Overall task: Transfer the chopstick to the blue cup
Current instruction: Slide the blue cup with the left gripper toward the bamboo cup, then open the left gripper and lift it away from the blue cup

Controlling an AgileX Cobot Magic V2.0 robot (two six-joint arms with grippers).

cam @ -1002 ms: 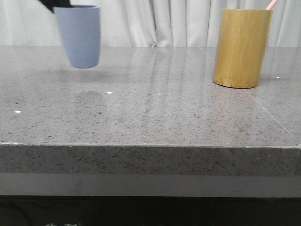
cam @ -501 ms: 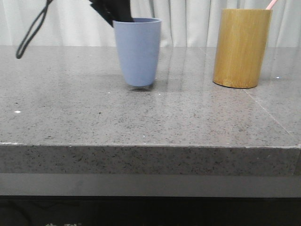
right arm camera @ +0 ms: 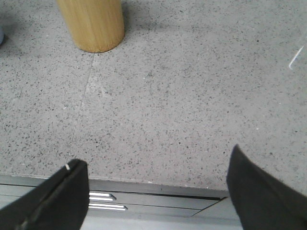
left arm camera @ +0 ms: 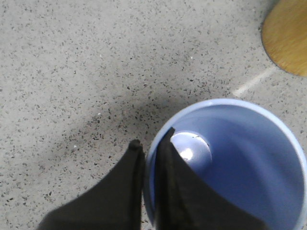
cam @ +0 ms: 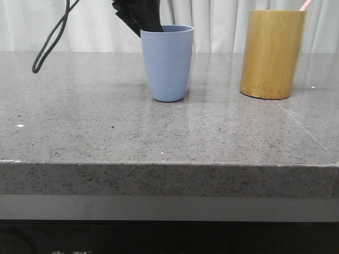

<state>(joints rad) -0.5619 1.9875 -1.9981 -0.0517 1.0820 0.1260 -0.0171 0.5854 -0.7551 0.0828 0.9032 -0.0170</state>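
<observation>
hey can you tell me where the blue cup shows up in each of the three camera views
Front view: the blue cup stands on the table left of centre, the left gripper at its rim.
Left wrist view: the cup's open mouth fills the lower right, one finger inside the rim, one outside.
Right wrist view: only a sliver at the upper left edge.
Shared landmark: the bamboo holder.
</observation>
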